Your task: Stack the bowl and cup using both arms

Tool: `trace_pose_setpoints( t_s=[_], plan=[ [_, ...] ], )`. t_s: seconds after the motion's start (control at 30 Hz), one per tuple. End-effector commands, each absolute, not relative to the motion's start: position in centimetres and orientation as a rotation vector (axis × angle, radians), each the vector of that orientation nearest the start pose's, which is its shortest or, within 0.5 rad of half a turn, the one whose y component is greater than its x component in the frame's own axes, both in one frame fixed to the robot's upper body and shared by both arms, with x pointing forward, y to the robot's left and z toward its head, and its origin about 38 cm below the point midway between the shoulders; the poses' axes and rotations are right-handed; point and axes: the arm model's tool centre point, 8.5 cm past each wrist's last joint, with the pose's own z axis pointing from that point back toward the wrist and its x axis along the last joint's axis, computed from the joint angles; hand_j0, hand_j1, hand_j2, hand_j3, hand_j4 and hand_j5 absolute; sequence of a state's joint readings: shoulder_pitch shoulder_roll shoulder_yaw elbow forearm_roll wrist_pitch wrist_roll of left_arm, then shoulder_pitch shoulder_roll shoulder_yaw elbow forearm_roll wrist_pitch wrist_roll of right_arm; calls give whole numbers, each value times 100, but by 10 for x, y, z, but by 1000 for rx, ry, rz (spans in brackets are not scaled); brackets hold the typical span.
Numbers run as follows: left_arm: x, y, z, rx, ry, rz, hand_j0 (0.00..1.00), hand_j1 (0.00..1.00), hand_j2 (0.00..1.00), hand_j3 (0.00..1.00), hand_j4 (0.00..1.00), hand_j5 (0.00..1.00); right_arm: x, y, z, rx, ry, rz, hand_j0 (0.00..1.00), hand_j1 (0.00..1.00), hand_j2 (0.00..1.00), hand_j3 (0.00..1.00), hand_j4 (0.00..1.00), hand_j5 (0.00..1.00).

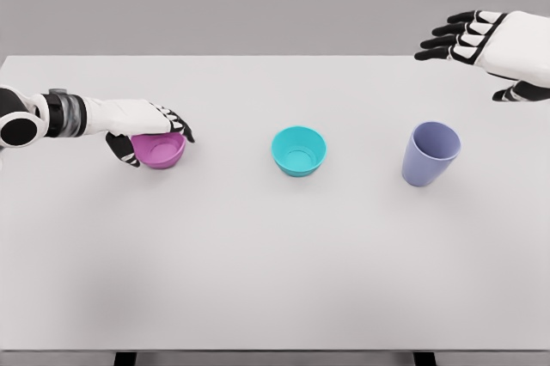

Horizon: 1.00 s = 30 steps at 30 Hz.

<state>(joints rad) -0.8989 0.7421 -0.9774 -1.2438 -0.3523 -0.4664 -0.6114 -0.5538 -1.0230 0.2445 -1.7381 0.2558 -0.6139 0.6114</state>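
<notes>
The left robot hand (150, 130) reaches in from the left edge and sits clamped on the pink bowl (161, 150): its fingers (176, 121) drape over the far rim while the thumb hooks around the near left side. The bowl stands upright on the white surface (275, 254), toward its left part. The right robot hand (481, 44) hangs above the far right corner of the surface, fingers spread apart and lightly bent, holding nothing and touching nothing. A teal bowl (299, 151) rests upright near the middle of the surface, well apart from the pink one. A lavender cup (430, 154) stands upright to its right, below the right robot hand.
</notes>
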Motion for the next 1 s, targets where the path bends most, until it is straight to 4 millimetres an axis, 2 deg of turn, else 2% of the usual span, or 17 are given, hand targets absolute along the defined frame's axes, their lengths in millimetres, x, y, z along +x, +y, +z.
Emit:
trace_pose_setpoints(
  t_s=[0.0, 0.13, 0.4, 0.77, 0.97],
  plan=[
    [476, 280, 183, 315, -1090, -2153, 77, 77, 77, 77, 77, 77, 383, -342, 355, 910, 2045, -2756, 100, 100, 100, 100, 100, 100],
    [477, 277, 189, 320, -1109, -2147, 77, 77, 77, 77, 77, 77, 383, -342, 355, 909, 2047, -2755, 100, 100, 100, 100, 100, 100],
    [466, 250, 210, 324, -1194, -2224, 77, 77, 77, 77, 77, 77, 382, -345, 365, 951, 2059, -2720, 100, 100, 100, 100, 100, 100],
    [462, 225, 235, 342, -1280, -2279, 77, 77, 77, 77, 77, 77, 384, -341, 368, 953, 2086, -2686, 100, 100, 100, 100, 100, 100],
    [463, 191, 241, 316, -1351, -2314, 77, 77, 77, 77, 77, 77, 384, -342, 368, 954, 2084, -2687, 100, 100, 100, 100, 100, 100]
  ],
)
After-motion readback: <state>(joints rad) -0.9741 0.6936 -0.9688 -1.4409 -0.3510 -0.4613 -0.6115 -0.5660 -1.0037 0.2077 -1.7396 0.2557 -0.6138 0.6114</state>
